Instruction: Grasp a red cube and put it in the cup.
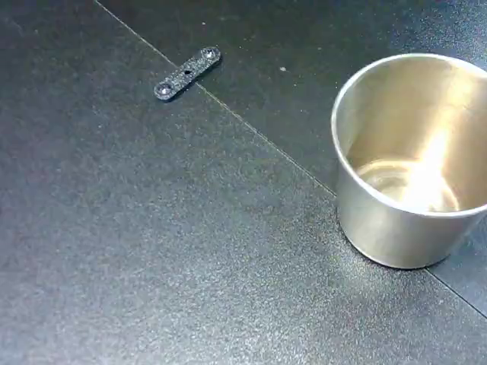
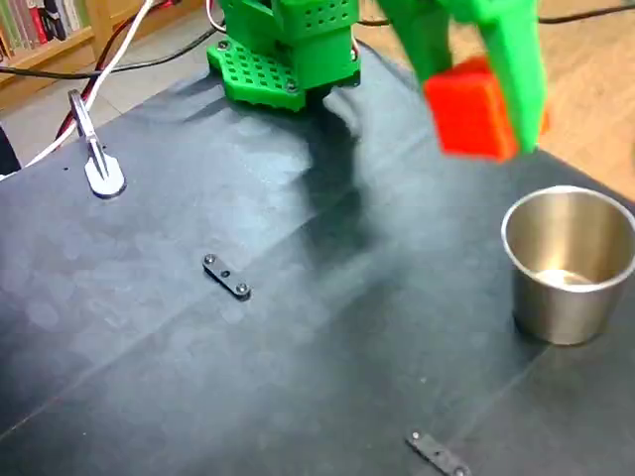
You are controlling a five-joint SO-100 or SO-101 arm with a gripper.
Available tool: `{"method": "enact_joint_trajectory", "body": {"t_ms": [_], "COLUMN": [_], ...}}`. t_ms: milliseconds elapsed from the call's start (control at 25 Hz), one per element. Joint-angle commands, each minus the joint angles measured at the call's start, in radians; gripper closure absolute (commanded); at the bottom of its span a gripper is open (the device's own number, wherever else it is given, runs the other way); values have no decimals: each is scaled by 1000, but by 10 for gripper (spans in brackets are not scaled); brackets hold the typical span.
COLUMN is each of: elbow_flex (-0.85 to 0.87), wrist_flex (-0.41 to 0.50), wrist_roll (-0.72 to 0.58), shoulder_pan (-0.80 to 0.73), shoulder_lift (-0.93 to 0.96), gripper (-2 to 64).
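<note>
Dark, faintly speckled table surface [image 2: 179, 377] in both fixed views, crossed by thin straight seams running diagonally. Small black two-hole bracket [image 1: 187, 74] lying flat across one seam in a fixed view; same sort of piece [image 2: 227, 277] near the middle of the mat in a fixed view, with a second black strip [image 2: 438, 454] close to the bottom edge. Steel cup [image 2: 566, 266] upright on the right side of the mat, mouth open, shiny inside catching a bright glare, nothing visible within; seen close up [image 1: 403, 220] in a fixed view, standing on or just beside a seam. Green gripper [image 2: 486, 94] aloft at upper right, closed on the red cube [image 2: 471, 111], held in the air above and a little left of the cup, clear of its rim, slightly blurred. Green perforated arm base [image 2: 283, 59] at top centre. Metal clamp [image 2: 97, 164] on the left edge, cables [image 2: 119, 61] trailing behind; pale wooden floor and a bookshelf [image 2: 40, 25] beyond.
</note>
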Motion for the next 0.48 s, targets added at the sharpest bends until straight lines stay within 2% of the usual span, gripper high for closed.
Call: {"method": "enact_joint_trajectory", "body": {"t_ms": [0,80,320,440], "elbow_flex": [-12,-17,-15,-18], "wrist_flex": [-9,-9,-11,-11], "wrist_roll": [14,35,222,259], "shoulder_pan": [-78,-109,-147,-160], "shoulder_lift": [61,60,34,-35], "gripper": [619,619,619,619]}}
